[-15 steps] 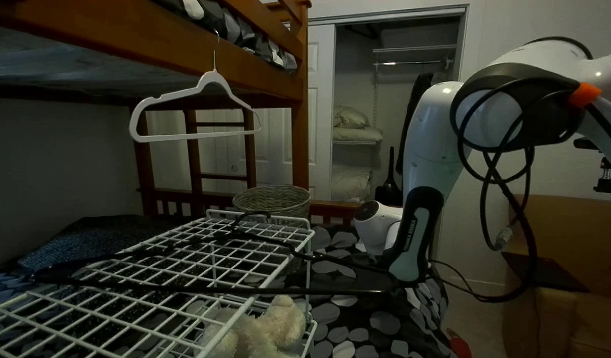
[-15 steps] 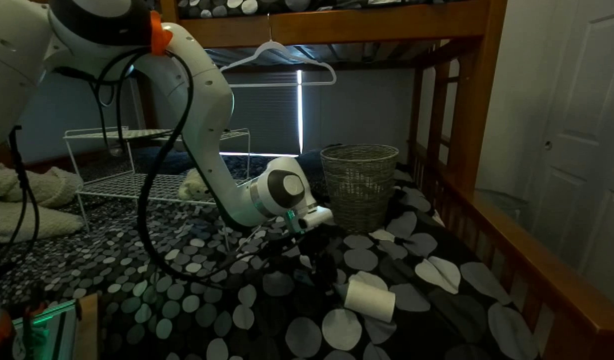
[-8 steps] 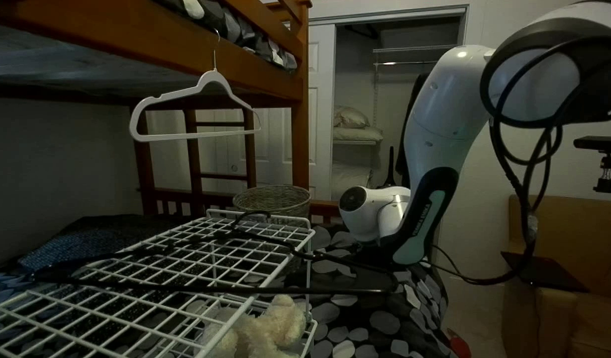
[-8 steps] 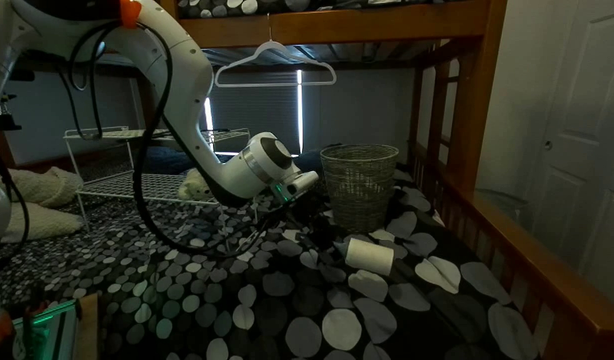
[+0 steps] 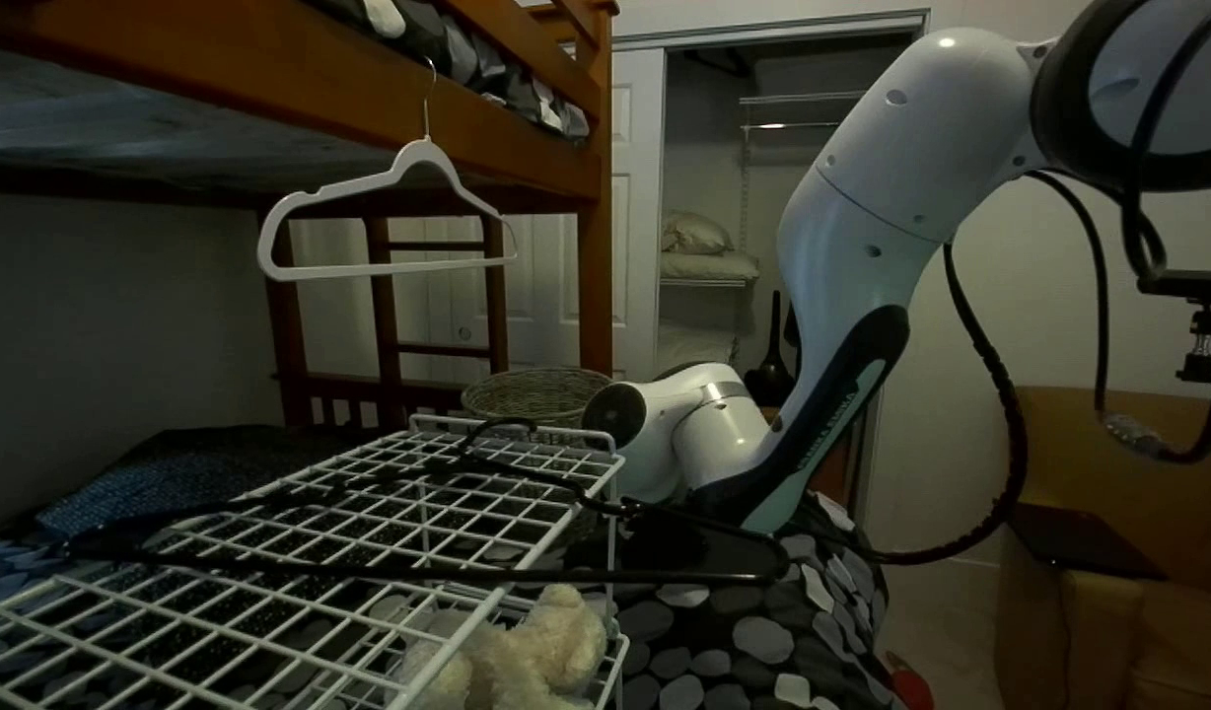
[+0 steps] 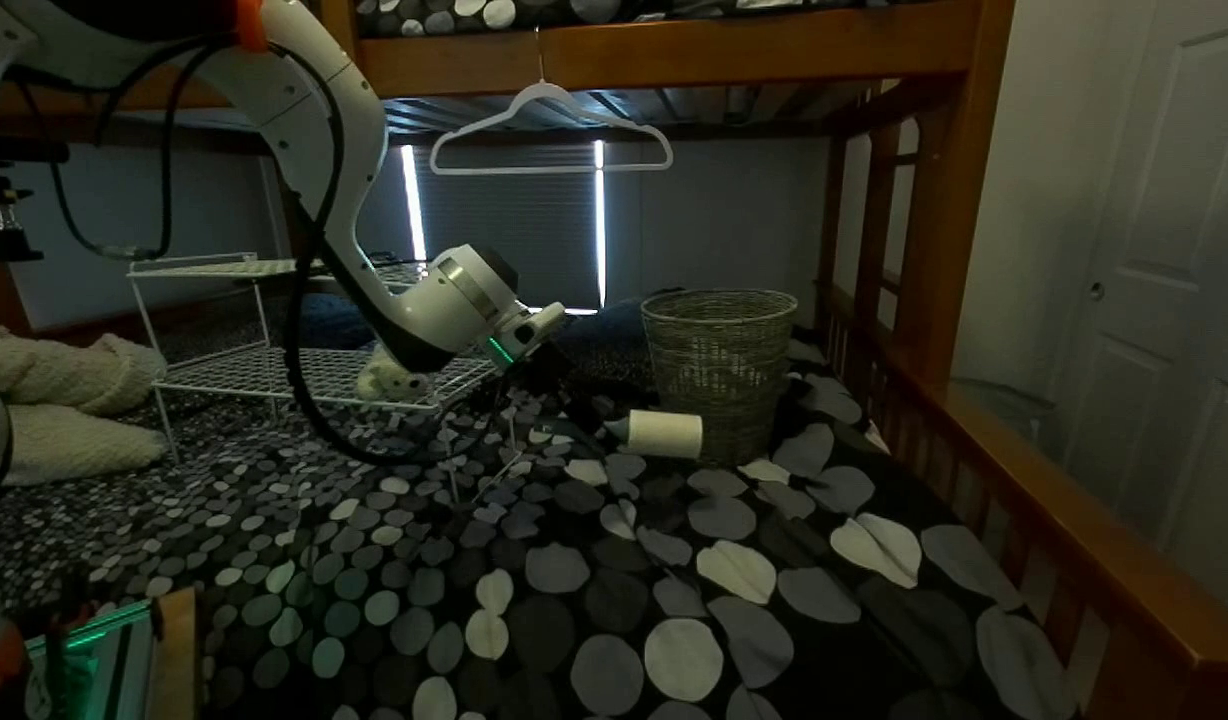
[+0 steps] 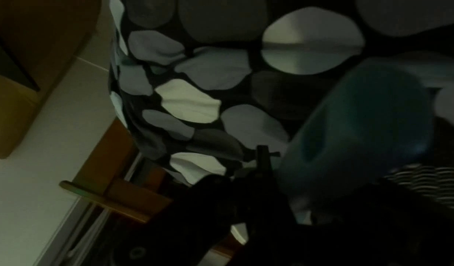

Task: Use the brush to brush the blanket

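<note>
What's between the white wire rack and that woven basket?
In an exterior view, the robot's dark jaws show between the wire rack and the basket, holding a pale roller that partly overlaps the basket; the dotted blanket shows below.

one pincer [image 6: 589,410], one brush [image 6: 664,434], one dotted blanket [image 6: 534,620], one upper cover [image 6: 614,12], one woven basket [image 6: 724,370], one white hanger [image 5: 389,269], one rack [image 6: 239,370] with one black hanger [image 5: 467,575], one plush toy [image 5: 556,636]; perhaps three pillows [image 5: 697,233] in the dim closet [image 5: 709,158].

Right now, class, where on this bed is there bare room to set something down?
In an exterior view's foreground, the dotted blanket lies open between the green-lit fixture and the wooden rail. Crowded: towards the wicker basket, where the gripper holds the roller, and around the wire rack with its plush toy.
</note>
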You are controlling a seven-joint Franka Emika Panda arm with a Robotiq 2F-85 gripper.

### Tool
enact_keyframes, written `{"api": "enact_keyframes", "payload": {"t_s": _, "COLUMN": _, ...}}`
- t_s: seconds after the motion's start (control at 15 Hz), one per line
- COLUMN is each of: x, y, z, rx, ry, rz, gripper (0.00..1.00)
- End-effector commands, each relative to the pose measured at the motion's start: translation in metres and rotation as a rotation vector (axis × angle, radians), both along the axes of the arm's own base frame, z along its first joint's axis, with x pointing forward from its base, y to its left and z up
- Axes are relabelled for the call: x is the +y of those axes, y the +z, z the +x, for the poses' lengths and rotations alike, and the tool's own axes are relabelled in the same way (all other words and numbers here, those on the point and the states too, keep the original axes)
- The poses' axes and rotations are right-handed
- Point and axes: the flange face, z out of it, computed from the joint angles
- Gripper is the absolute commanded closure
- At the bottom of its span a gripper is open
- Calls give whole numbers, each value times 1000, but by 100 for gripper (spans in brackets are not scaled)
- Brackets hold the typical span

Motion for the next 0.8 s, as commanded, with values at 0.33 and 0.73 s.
{"api": "enact_keyframes", "payload": {"t_s": 0.33, "x": 41, "y": -8, "z": 5, "rx": 74, "ry": 126, "rz": 12, "gripper": 80}}
{"api": "enact_keyframes", "payload": {"t_s": 0.73, "x": 40, "y": -16, "z": 7, "rx": 89, "ry": 175, "rz": -17, "gripper": 95}}
